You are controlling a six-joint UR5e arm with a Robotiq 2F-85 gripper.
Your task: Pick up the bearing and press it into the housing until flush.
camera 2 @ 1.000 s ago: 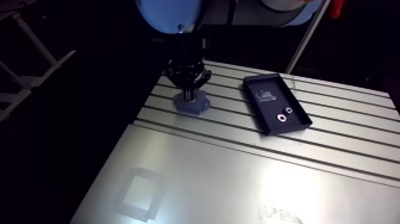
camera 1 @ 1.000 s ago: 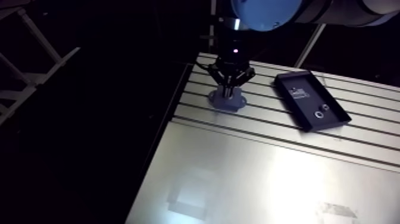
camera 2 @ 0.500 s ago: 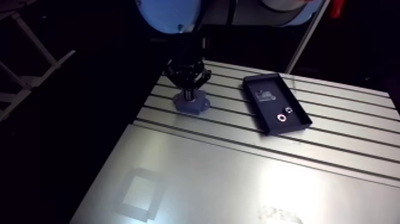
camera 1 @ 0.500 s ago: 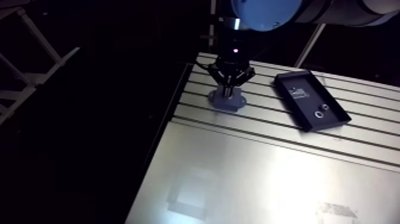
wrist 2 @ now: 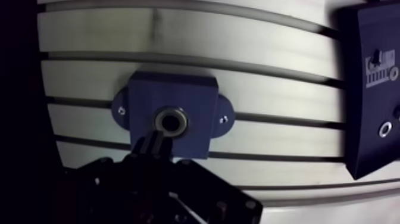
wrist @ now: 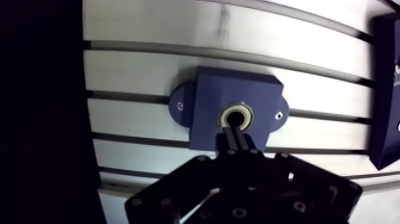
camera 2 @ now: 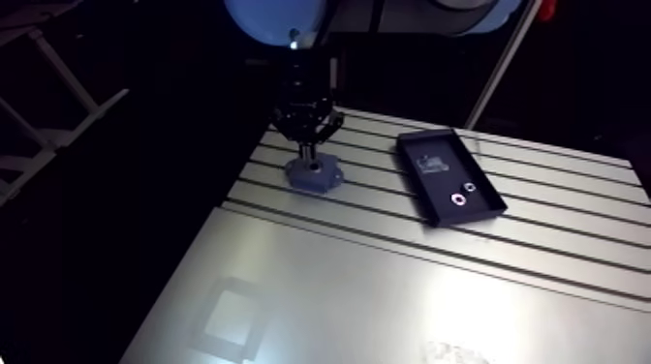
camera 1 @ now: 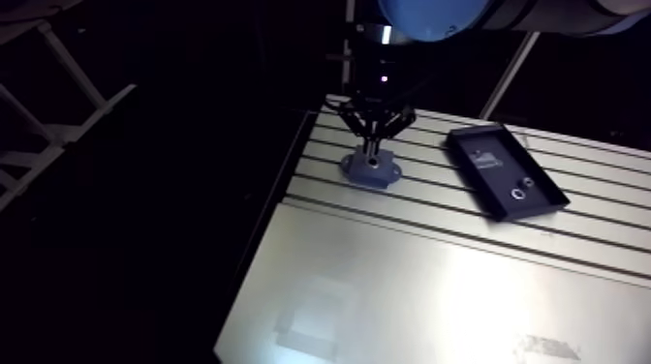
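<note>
In the upper middle of the arm view, the arm hangs straight down with its claw (camera 1: 372,153) vertical over the blue housing (camera 1: 371,171) on the counter (camera 1: 407,281). In the wrist view the claw's fingers are pressed together and empty, just beside the bearing (wrist: 236,116) seated in the housing. A black tray (camera 2: 433,194) lies at the right.

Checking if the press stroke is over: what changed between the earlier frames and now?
The claw looks to have lifted a little off the housing, shut and holding nothing. The whole arm view shifted too, so the camera moved a little. The bearing sits in the housing's bore. The housing and black tray kept their places on the table.
</note>
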